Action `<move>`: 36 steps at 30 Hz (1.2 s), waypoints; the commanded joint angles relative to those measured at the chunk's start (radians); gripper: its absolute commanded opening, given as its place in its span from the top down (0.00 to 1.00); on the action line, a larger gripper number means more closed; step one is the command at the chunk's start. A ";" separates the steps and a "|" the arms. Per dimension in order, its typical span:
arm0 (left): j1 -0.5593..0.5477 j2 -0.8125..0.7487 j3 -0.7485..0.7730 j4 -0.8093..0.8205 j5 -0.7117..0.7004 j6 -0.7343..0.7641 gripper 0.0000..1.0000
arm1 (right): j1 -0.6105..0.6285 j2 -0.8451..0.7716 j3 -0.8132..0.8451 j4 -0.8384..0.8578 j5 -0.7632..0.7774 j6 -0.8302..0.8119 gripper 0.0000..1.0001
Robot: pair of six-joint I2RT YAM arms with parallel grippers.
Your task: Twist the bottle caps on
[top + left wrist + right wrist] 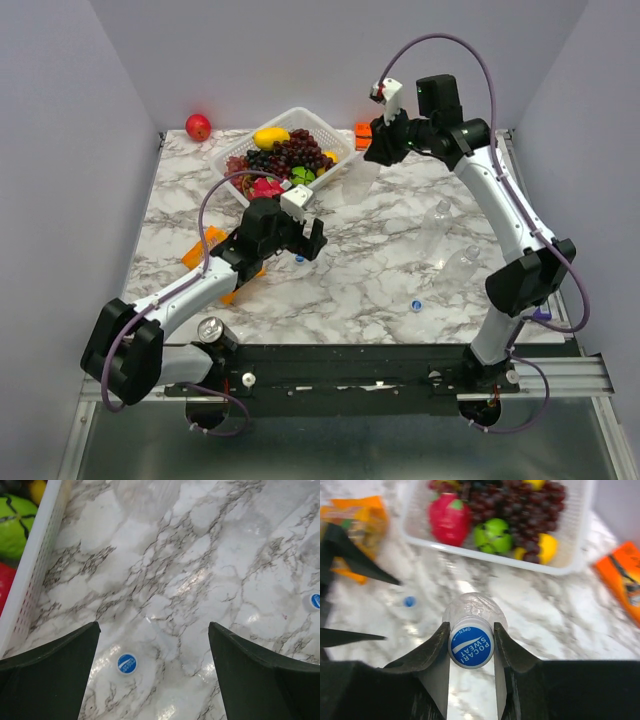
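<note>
My right gripper (378,152) (471,627) is shut on a blue cap (470,645) seated on the neck of a clear bottle (472,607). It holds that bottle (358,182) upright near the basket's right end. Two more clear bottles (437,224) (462,262) lie at the right of the table. My left gripper (300,245) (154,625) is open well above the table. A loose blue cap (126,663) (299,258) lies between its fingers, nearer the left one. Another loose cap (413,304) (315,601) lies further right.
A white basket (340,135) (30,575) (570,565) of fruit stands at the back centre. A red apple (198,126) sits at the back left and an orange box (363,130) behind the right gripper. An orange packet (212,252) lies under the left arm, and a silver can (210,329) stands at the near edge.
</note>
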 commanded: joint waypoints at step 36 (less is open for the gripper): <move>0.032 -0.039 0.004 -0.073 0.034 0.025 0.01 | -0.133 0.213 -0.080 0.084 0.158 -0.100 0.66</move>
